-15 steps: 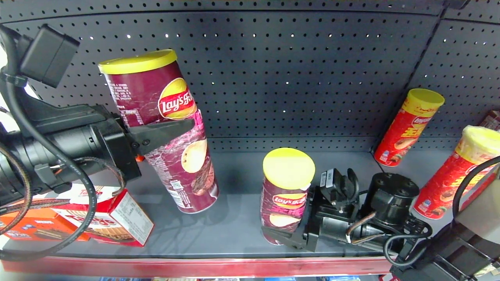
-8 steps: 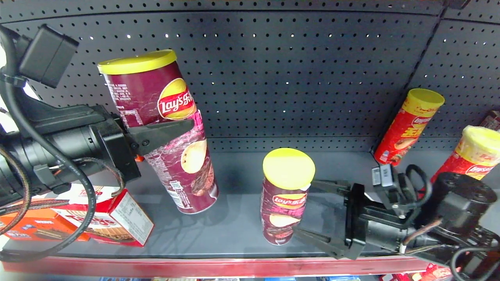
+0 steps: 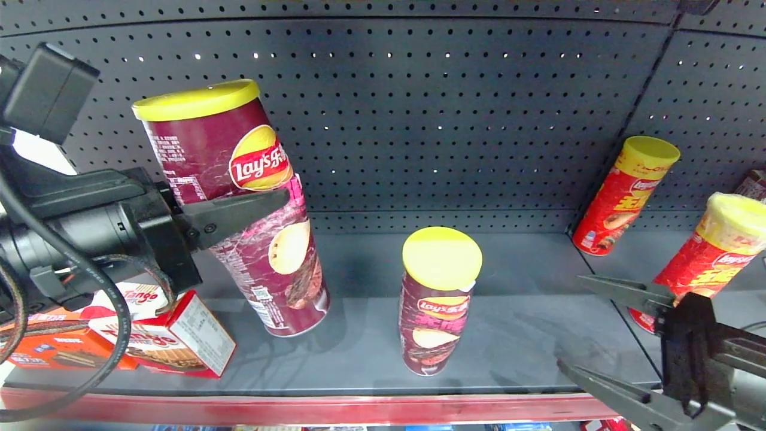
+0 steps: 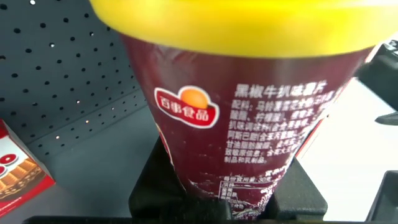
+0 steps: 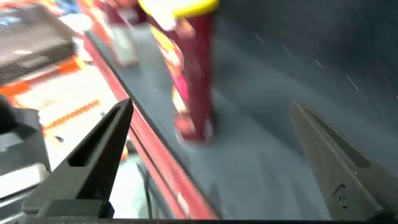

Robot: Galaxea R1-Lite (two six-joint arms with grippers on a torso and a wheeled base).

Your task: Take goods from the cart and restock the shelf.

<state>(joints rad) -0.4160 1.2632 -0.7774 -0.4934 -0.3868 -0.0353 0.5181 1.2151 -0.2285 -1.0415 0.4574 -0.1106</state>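
Currently on the grey shelf deck (image 3: 359, 353), red strip along its front edge:

1. Held canister (image 3: 209, 143): maroon crisp tube with a yellow lid, tilted with its top toward the robot's left. It is clamped mid-body by the left gripper (image 3: 254, 206), one black finger crossing its front. Its base is low at the deck; whether it touches cannot be told. The label has a round yellow logo with a red band and a crisp picture below. The left wrist view shows the held canister (image 4: 249, 106) with an orange-and-red oval mark and small white print, above the left gripper (image 4: 227, 202).
2. Standing canister (image 3: 440, 299): same maroon body, lid and logo. It is upright at mid-deck, free of both grippers, and appears blurred in the right wrist view (image 5: 189, 68).
3. Right gripper (image 3: 570, 322): jaws spread wide with nothing between them, to the right of the standing canister and apart from it. The right wrist view shows it too (image 5: 210, 107).
4. Far red canister (image 3: 625, 194): yellow lid, by the pegboard back panel (image 3: 449, 120). The near red canister (image 3: 709, 257) has its lower part crossed by the right gripper's finger.
5. Red-and-white biscuit carton (image 3: 185, 338) and orange carton (image 3: 48, 353): lying at the left end under the left arm's cables.
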